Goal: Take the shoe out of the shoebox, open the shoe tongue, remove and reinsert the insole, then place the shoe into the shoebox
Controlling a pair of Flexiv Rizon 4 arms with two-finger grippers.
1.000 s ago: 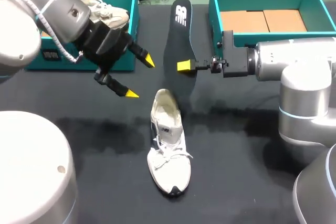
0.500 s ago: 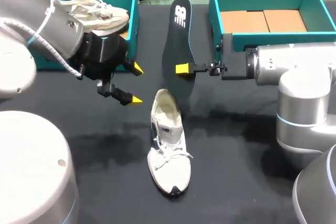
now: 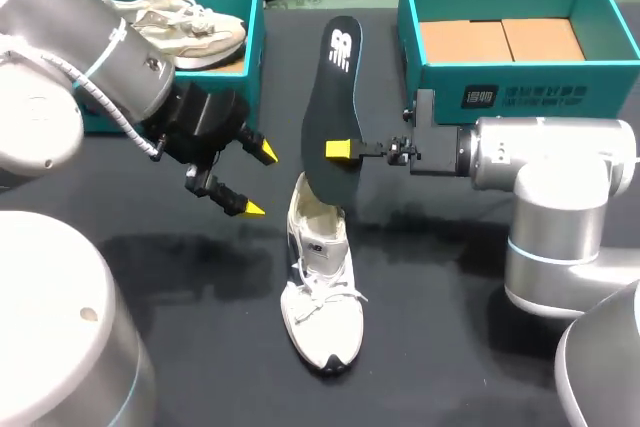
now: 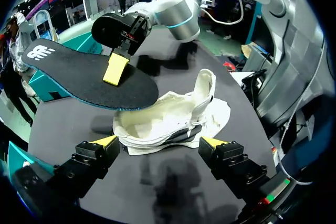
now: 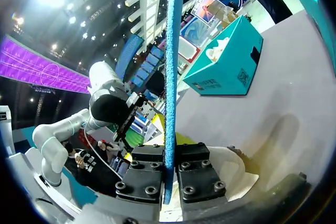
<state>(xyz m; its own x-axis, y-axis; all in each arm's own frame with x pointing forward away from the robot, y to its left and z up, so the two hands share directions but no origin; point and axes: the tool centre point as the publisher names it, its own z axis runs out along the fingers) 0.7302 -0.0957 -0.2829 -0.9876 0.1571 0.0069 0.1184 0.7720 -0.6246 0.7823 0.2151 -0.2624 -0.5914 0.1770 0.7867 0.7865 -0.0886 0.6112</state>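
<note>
Nearest lay the white shoe (image 3: 320, 292) on the dark table (image 3: 450, 337), toe pointing toward the robot and its open heel end pointing away, with nothing holding it. Just beyond it and off to its side hung the left gripper (image 3: 258, 181), fingers spread apart and empty. Past the heel, the right gripper (image 3: 338, 150) was clamped on the dark insole (image 3: 332, 87) about a third of the way up from its lower end, pinching it across its thickness. The insole's lower end sat over the shoe's opening; whether it touched the collar could not be told.

The likely trouble was the shoe itself. With nothing pinning it, a push from the insole could slide it along the table or roll it over. The insole's tip could also catch on the collar or tongue and fold, or pivot in such a narrow grip.

Farthest back stood two teal shoeboxes. The left shoebox (image 3: 253, 57) held a second shoe (image 3: 190, 22). The right shoebox (image 3: 520, 99) held cardboard (image 3: 500, 39).
</note>
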